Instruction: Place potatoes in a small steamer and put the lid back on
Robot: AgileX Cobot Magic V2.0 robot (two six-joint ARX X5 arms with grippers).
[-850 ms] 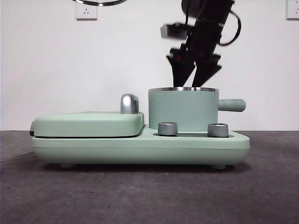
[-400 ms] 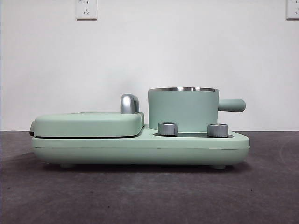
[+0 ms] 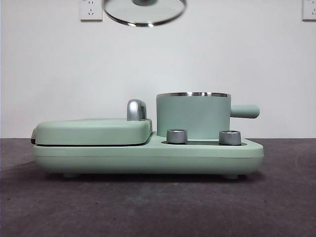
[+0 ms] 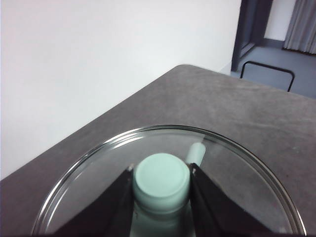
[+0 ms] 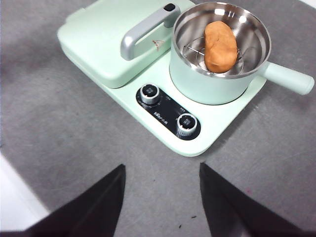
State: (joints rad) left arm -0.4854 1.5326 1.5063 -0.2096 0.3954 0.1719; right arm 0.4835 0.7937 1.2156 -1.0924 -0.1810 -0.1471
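The mint-green small steamer (image 3: 193, 116) stands on its base unit, side handle pointing right. From above, the right wrist view shows the pot (image 5: 210, 79) with an orange-brown potato (image 5: 220, 45) lying on the wire rack inside. My right gripper (image 5: 162, 192) hangs open and empty, high over the table in front of the appliance. The glass lid (image 3: 144, 11) hovers at the top edge of the front view, up and left of the pot. My left gripper (image 4: 161, 185) is shut on the lid's green knob (image 4: 162, 178), with the steel rim (image 4: 237, 145) ringing it.
A flat mint-green griddle cover (image 3: 94, 130) with a chrome handle (image 5: 143, 30) fills the left half of the base. Two steel dials (image 3: 177, 136) sit on the front panel. A wall socket (image 3: 91, 10) is on the wall behind.
A second ago the right gripper stood just over the pot; it then rose out of the front view. The lid has since come down into the top of the front view.
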